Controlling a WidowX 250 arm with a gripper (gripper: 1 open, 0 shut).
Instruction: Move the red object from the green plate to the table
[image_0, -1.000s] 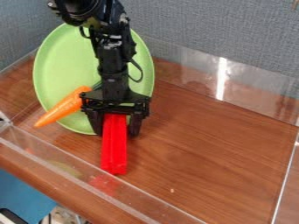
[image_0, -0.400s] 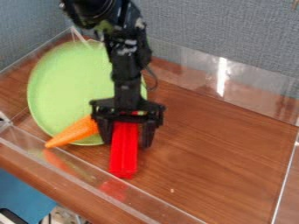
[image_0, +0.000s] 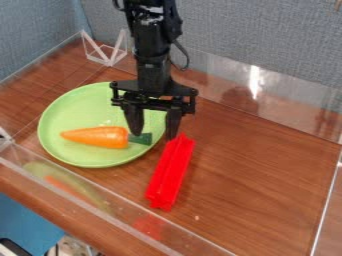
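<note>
At the left of the frame the green plate (image_0: 64, 118) lies flat on the desk (image_0: 261, 170) with an orange carrot (image_0: 96, 136) resting across it, its green top toward the plate's right rim. Slightly left of centre the tool (image_0: 155, 127) hangs pointing straight down just above the plate's right edge, its jaws partly apart and gripping nothing. The red object (image_0: 170, 171) lies flat on the desk just below and right of it, clear of the plate, so the move looks done; no writing or labels are legible anywhere.

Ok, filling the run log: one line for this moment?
bar: on table, off plate | carrot: on plate | gripper: above, jaws open, empty
</note>
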